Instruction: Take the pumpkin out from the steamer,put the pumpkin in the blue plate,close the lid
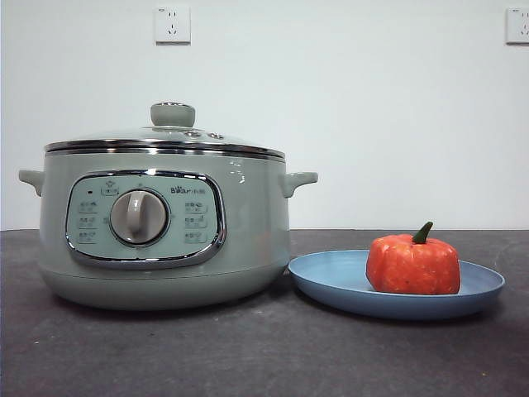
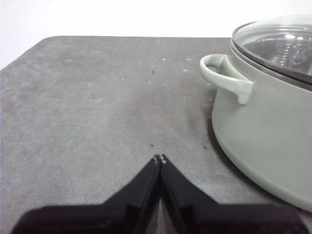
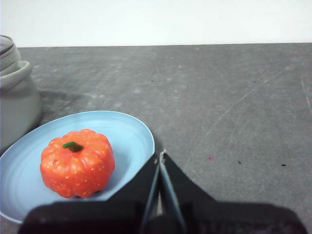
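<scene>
The orange-red pumpkin (image 1: 413, 263) with a green stem sits upright in the blue plate (image 1: 331, 281), right of the steamer (image 1: 161, 223). The glass lid (image 1: 169, 132) with its pale green knob rests closed on the steamer. Neither gripper shows in the front view. My left gripper (image 2: 160, 158) is shut and empty above the bare table, beside the steamer's side handle (image 2: 222, 78). My right gripper (image 3: 162, 155) is shut and empty, just beside the plate's rim (image 3: 141, 129) and apart from the pumpkin (image 3: 77, 163).
The dark grey table (image 1: 248, 356) runs to a white wall with two sockets (image 1: 172, 25). The plate's rim lies close against the steamer's base. Open tabletop shows in the right wrist view (image 3: 234, 107) and in the left wrist view (image 2: 87, 107).
</scene>
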